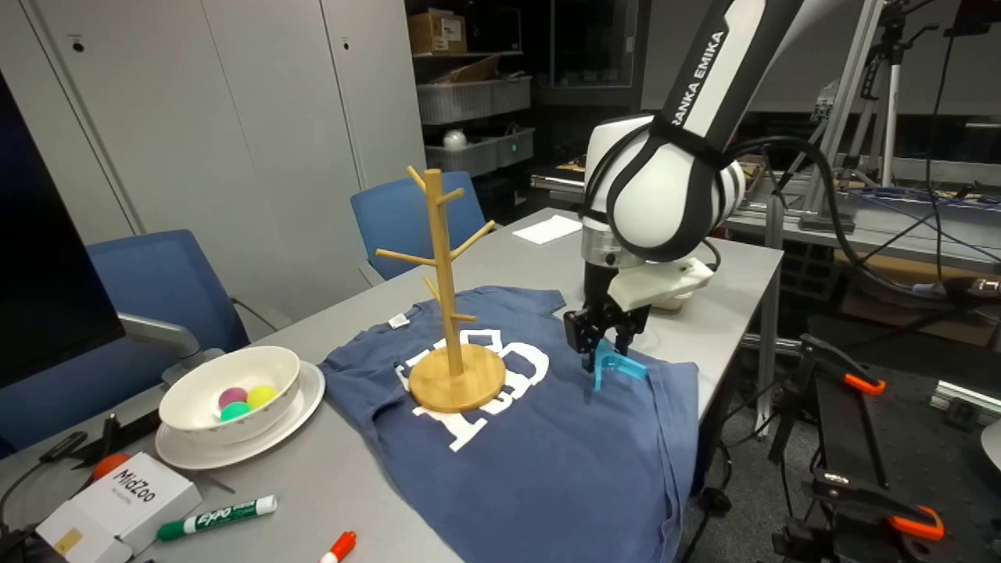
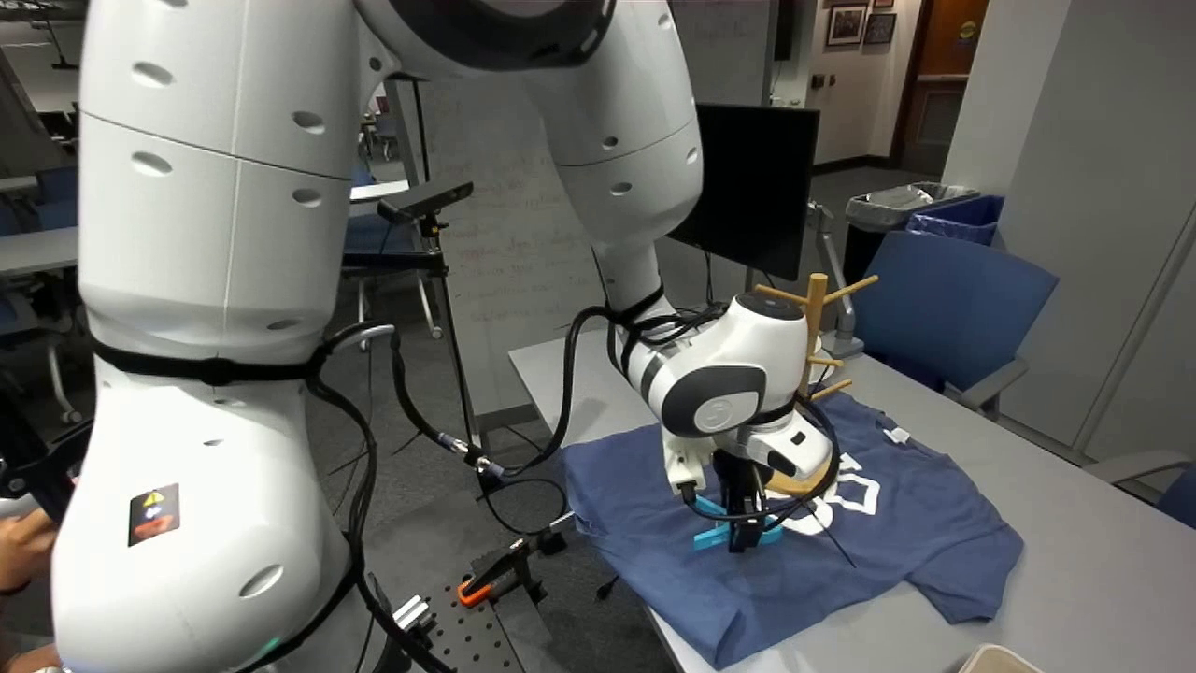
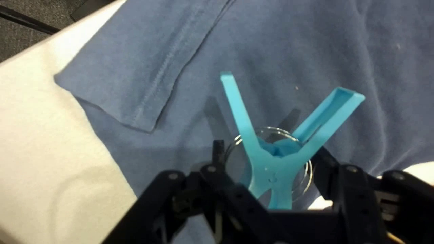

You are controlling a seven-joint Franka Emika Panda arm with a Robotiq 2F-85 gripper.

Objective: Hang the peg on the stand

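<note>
The part-closed claw grips the peg over the shirt. In an exterior view, the stand rises upright farther left, on the shirt.

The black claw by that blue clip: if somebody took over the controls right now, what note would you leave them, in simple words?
Gripper: looks closed on the peg, one finger on each side of it.
Peg: seems held clear of the blue T-shirt, judging by its shadow in the wrist view.
Stand: upright, its round base on the T-shirt, apart from the gripper.
Done: peg apparently picked up; not yet on the stand.
Left: carry it over, hang it on a branch, then let go.
</note>
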